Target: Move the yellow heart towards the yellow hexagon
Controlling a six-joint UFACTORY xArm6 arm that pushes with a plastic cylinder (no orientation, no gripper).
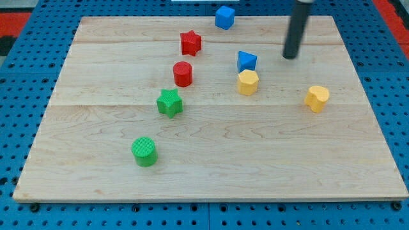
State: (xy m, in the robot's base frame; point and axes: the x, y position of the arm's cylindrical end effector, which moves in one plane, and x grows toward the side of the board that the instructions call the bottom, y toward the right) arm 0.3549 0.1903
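No jaws are fitted, only my tip (pixel 291 57), set far-left of the yellow heart (pixel 316 98) lying right of the yellow hexagon (pixel 248 82); if pushed from there, the heart could be driven rightward.

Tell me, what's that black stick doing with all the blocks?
It's my rod, and my tip pushes blocks around the board. The job is to slide the yellow heart toward the yellow hexagon. Right now my tip touches nothing: it sits above and a bit left of the heart, right of the blue block. The heart is still well to the right of the hexagon, so the push hasn't happened yet.
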